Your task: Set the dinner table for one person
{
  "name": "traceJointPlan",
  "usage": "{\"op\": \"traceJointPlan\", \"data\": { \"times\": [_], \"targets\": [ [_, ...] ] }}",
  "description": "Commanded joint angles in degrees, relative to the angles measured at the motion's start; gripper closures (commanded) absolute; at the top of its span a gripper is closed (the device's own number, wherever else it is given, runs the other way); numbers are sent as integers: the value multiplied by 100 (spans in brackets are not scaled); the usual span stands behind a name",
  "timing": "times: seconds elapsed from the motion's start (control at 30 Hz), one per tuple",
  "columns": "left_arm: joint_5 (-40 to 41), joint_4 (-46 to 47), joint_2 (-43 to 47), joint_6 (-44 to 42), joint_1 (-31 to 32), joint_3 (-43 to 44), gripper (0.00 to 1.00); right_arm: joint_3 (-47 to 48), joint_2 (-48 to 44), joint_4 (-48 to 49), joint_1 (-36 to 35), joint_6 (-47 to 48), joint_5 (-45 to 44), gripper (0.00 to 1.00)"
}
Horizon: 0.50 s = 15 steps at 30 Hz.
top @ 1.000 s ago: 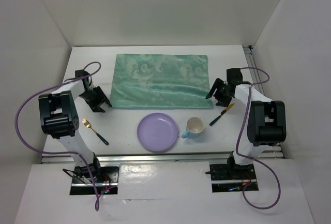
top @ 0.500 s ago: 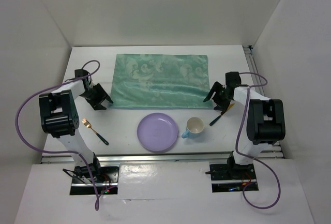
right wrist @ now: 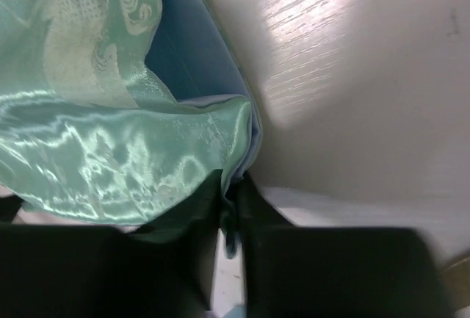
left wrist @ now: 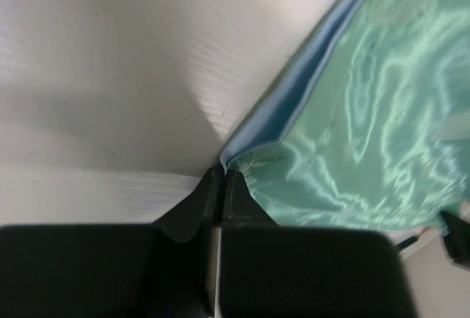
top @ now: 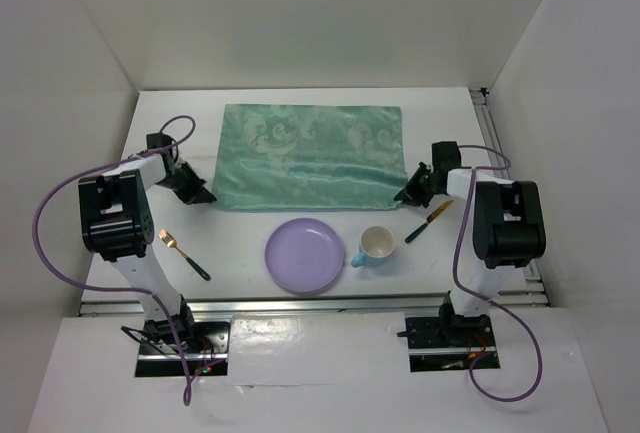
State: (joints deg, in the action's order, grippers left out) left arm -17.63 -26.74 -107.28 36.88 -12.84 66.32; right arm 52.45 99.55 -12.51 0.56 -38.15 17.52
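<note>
Count the task barely begun: your left claw [left wrist: 222, 175] and right claw [right wrist: 233, 186] each clamp a lower corner of the teal-green patterned rectangular cloth [top: 310, 153], and the round lilac plate [top: 305, 255] lies below it.

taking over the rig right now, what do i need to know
Grippers: the left gripper is shut on the near-left corner of the teal-green patterned satin cloth. The right gripper is shut on its near-right corner.
Things: the cloth lies far-centre on the white rectangular tabletop. Nearer, off the cloth, are the lilac round plate, the light blue cup to its right, the gold fork with a dark handle at left and the gold knife with a dark handle at right.
Done: both corners gripped.
Left: probably reposition the cloth, then place everything on it.
</note>
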Motion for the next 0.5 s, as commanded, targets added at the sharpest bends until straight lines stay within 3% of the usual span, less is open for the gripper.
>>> {"op": "traceJointPlan", "data": {
  "times": [0.0,0.07,0.47],
  "targets": [
    [277,-85,-267,-41,45,126,100,-94,214,135,-117,-105,-179,87],
    [435,-138,-267,-41,45,205,100,81,214,48,-117,-105,-231,100],
    [146,-1272,1367,-199,45,2145,100,1882,-830,-928,-117,255,-617,100]
  ]
}}
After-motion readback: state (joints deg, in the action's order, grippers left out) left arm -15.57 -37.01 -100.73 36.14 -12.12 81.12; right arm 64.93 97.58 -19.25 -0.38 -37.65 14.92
